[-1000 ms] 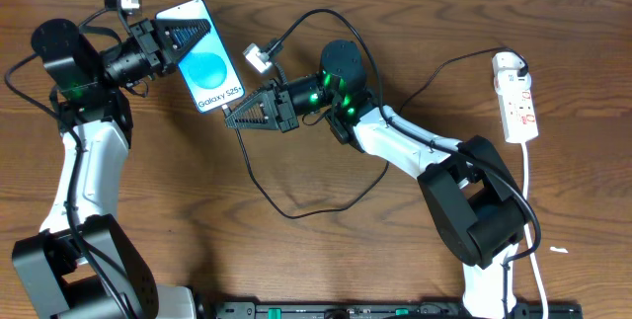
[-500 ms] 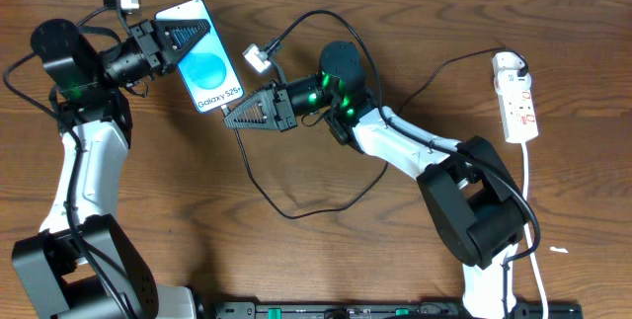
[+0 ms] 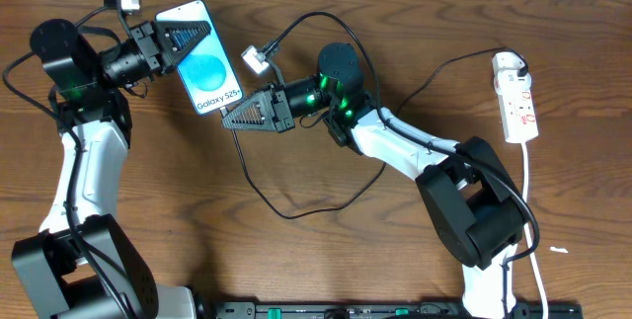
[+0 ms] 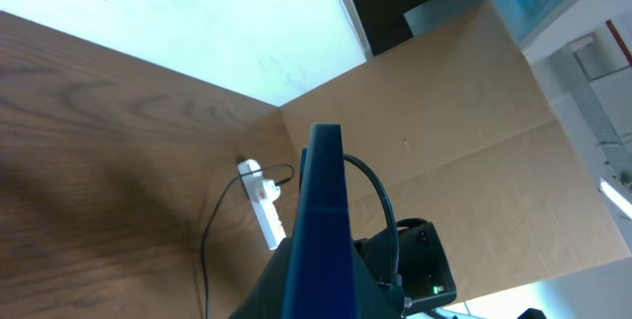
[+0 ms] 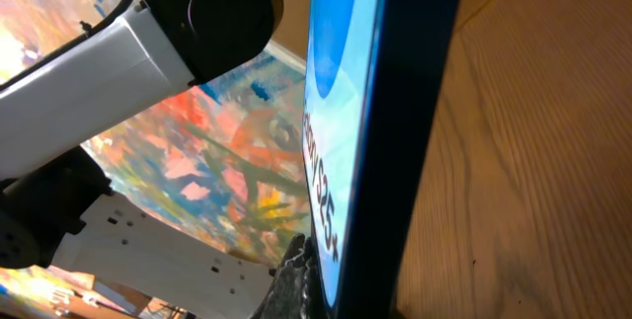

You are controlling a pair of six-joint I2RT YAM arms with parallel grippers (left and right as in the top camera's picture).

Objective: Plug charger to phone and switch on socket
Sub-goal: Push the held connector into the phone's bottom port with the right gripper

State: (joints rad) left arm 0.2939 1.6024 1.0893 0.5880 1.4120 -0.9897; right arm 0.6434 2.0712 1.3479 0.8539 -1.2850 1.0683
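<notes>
There is one phone [image 3: 212,67], one charger [image 3: 286,215], one socket [image 3: 518,97] and two grippers, all over a brown wooden table [image 3: 148,220]. The left gripper [image 3: 193,33] is clamped on the upper left part of the phone, its fingers closed against the phone's two faces. It holds the phone off the table with the bright blue screen facing the overhead camera. In the left wrist view the phone rises edge-on from between the fingers. The right gripper [image 3: 235,118] sits at the phone's lower end, its tip just beside the bottom edge, and its jaws are pressed together. The thin black charger cable leaves that tip, so the jaws appear to be pinched on the plug end. The plug tip itself is too small to make out, and whether it has entered the phone cannot be told. From the right wrist camera the phone's dark frame and lit screen fill the view at close range. Below the phone the charger cable falls in a loose loop on the table. It then curves away from the phone under the right arm. The socket lies well apart from the phone at the far right side of the table, with a black plug [image 3: 517,62] in its upper end and a white cord [image 3: 528,191] trailing from its lower end.
</notes>
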